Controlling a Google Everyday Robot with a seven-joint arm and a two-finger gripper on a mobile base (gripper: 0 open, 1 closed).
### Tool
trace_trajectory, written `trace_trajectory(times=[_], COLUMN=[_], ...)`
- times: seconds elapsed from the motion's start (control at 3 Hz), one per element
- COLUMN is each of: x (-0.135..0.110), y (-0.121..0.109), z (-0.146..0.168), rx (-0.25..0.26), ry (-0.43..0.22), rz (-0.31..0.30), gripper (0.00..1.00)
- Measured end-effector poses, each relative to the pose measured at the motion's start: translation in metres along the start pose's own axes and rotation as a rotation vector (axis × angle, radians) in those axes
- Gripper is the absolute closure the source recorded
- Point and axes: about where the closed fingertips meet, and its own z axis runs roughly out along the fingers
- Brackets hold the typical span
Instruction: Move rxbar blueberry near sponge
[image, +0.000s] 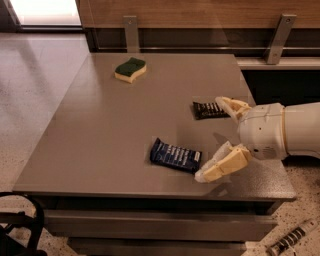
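While my claw (209, 139) hangs spread wide open over the right side of the table (110, 130), gripping nothing, the blue snack bar (175, 155) lies flat near the front edge, just beside my lower finger (225, 165). The black bar (210, 110) sits by the upper one. The sponge (130, 69) is well apart, at the far left.

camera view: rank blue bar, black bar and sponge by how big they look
1. blue bar
2. black bar and sponge: look alike, sponge farther away, so unranked
The open tool sits beside both bars.
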Motion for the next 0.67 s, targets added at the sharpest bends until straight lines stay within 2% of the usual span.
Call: trace_trajectory(times=[0.33, 0.67], x=[0.001, 0.018], y=[0.003, 0.013], z=[0.009, 0.023], rx=[0.005, 0.022], ry=[0.026, 0.077], rz=[0.021, 0.076], gripper=[0.00, 0.00])
